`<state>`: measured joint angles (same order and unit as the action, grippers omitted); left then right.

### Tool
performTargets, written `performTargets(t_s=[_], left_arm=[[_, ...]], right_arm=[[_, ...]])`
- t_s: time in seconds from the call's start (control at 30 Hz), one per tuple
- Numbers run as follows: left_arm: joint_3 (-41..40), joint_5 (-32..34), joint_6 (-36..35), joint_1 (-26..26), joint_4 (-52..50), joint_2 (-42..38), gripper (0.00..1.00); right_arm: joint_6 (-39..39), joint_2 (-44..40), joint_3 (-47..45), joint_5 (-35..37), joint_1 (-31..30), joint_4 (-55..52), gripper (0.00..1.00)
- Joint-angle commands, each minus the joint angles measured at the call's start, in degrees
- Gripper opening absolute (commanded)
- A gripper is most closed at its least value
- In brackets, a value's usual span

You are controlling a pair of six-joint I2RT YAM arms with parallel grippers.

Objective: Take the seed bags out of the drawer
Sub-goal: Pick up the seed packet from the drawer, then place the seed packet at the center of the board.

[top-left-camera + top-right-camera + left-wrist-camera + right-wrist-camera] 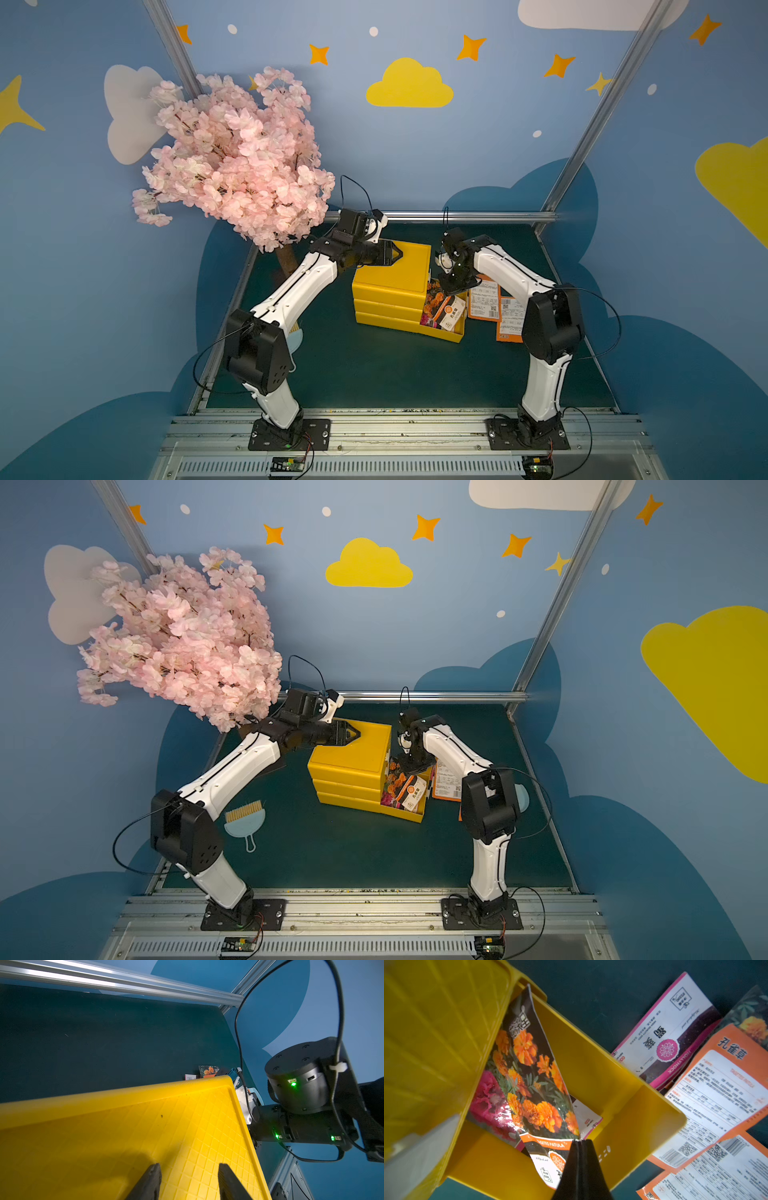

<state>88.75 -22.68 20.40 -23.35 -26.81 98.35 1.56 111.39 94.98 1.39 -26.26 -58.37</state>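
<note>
Left tool (397, 253): jaws partway apart with nothing between them. It sits low over the top of the yellow cabinet (390, 270). I can't tell from here if it touches.
Left arm's reach: it lies across the cabinet from the open side, so it is the farther arm.
Drawer (444, 334): the bottom one, pulled out toward the robot's right, with its top open.
Marigold bag (529, 1076): standing slanted inside the drawer. Its long axis runs from the pinched lower edge up to a far corner leaning by the cabinet face.
Pink bag (488, 1101): lying in the drawer under and behind the marigold bag, not held.
Right tool (580, 1142): jaws closed tight on the marigold bag's edge, near its orange band. It reaches down into the drawer from above.
Bags on the table (716, 1084): several lie flat and overlapping just beyond the drawer's outer wall, on the right arm's side.
Turning point: the way out looks to be up, then over that outer wall. The bag's free end trails toward the cabinet, so it could snag there.
</note>
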Motion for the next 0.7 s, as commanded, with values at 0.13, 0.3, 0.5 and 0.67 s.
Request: performTargets(t_s=[0.13, 0.3, 0.5, 0.67], left_arm=[[-4.5, 2.1, 1.1, -0.6, -15.9, 5.3, 0.51], [-4.4, 2.0, 1.1, -0.6, -15.9, 5.5, 0.51], [-4.4, 1.8, 1.1, -0.6, -15.8, 5.5, 0.51], [-4.2, 1.8, 1.2, -0.6, -15.7, 5.6, 0.51]], right_arm=[[2.1, -5.5, 0.0, -1.0, 2.9, -2.9, 0.0], [2.9, -8.3, -1.1, -3.3, 5.6, -2.7, 0.0], [4.8, -15.1, -5.6, -7.2, 10.7, 1.1, 0.0], [8.4, -22.6, -11.1, -11.8, 17.3, 6.9, 0.0]])
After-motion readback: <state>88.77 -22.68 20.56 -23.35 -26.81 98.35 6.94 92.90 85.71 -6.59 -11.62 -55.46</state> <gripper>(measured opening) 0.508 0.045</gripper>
